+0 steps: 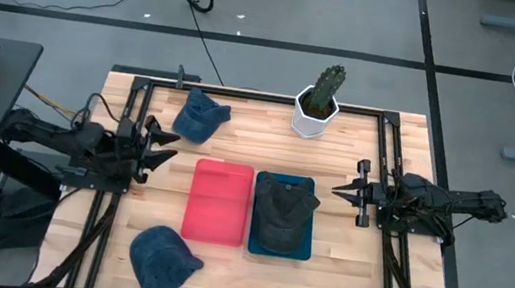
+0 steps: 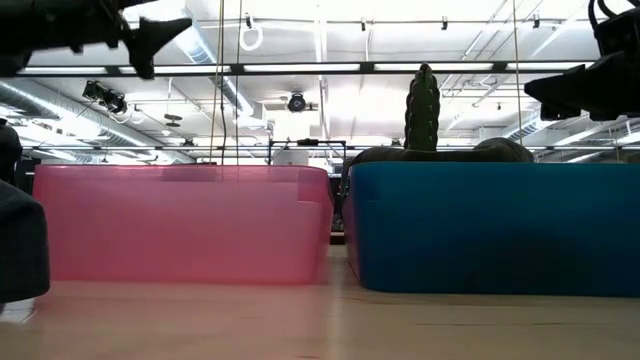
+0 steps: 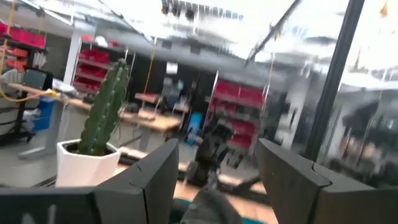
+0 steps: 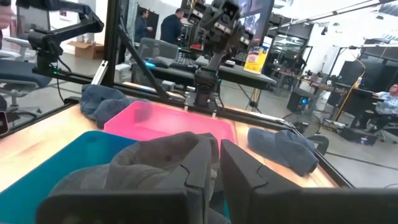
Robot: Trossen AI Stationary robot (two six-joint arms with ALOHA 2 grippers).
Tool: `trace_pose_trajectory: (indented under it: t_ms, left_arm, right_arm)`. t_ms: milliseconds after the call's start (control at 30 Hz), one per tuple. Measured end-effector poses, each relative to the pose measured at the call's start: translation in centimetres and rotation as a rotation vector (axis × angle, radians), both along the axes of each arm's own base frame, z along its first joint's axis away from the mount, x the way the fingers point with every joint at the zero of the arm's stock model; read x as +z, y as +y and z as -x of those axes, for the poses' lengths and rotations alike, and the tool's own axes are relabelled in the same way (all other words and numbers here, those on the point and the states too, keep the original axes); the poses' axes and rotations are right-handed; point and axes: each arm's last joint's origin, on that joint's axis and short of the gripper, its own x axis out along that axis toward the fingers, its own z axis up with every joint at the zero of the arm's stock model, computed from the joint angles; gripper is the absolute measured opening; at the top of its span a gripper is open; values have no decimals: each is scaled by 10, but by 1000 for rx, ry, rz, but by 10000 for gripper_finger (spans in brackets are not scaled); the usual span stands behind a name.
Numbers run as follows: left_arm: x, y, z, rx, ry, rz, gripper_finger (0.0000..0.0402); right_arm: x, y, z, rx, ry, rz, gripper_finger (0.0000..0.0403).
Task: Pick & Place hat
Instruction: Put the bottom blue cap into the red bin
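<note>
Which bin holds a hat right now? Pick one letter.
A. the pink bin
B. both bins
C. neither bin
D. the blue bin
D: in the high view a dark hat lies inside the blue bin, while the pink bin beside it holds nothing; two other hats lie on the table.

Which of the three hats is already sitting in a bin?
The dark grey hat inside the blue bin; the two blue hats lie on bare table.

Pink tray [image 1: 219,202], blue tray [image 1: 301,249] with dark grey hat [image 1: 280,213]; two denim-blue hats [image 1: 199,116]; green cactus [image 1: 325,87], white pot [image 1: 312,118].
</note>
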Motion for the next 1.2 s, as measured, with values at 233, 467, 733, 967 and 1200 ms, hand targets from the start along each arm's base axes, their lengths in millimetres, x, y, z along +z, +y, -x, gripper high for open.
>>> trace_pose_trajectory:
  t_ms: [233,467,733,967,1200]
  left_arm:
    - [61,-4,-12,-10,365,-148,220]
    - [117,-23,-33,-98,699,-198,220]
    - [141,-54,-53,-113,1094,-77,220]
    - [118,-106,-73,-151,1288,57,220]
    - [88,-162,-75,-148,1405,138,220]
  right_arm:
    - [0,0,0,0,0,-2,39]
    - [0,0,0,0,0,-2,39]
    - [0,0,0,0,0,-2,39]
    - [0,0,0,0,0,-2,39]
    - [0,0,0,0,0,-2,39]
